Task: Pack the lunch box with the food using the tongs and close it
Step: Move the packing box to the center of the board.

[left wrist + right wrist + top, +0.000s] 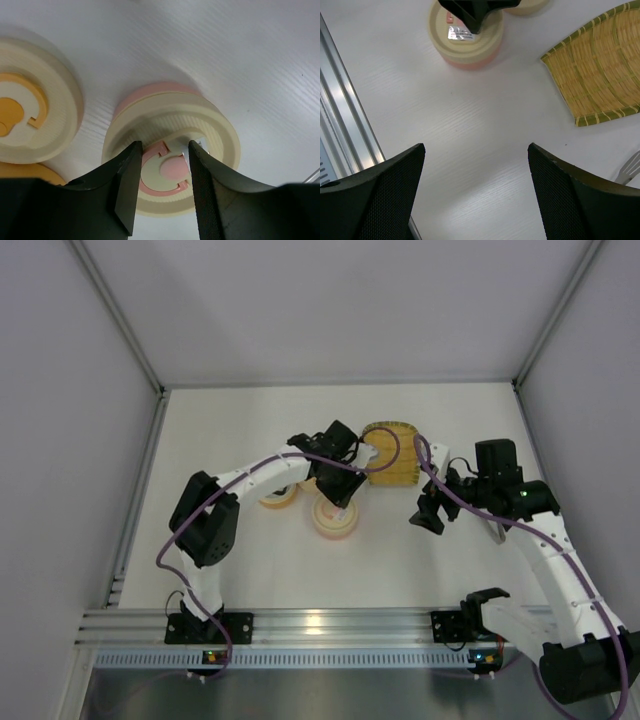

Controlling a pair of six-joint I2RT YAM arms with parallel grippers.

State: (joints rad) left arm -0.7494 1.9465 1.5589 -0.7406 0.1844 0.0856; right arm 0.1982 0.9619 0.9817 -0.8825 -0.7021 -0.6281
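The lunch box [335,521] is a round cream container with a pink base, closed by a cream lid [215,127] that carries a pink ring mark. My left gripper [164,147] hangs right over the lid's sunken middle with its jaws part way open. Only the flat lid shows between its fingers [127,175]. My right gripper [476,150] stands wide open over bare table to the right of the box [465,47], holding nothing. A silver tip of the tongs [630,171] pokes in at the right edge. Some white and black food shows in the open orange box at the left.
A second round cream box with orange parts [278,499] sits left of the pink one [35,120]. The woven yellow tray [390,454] lies behind them [600,70]. An aluminium rail [342,130] runs along the table's near edge, and white walls close in the sides.
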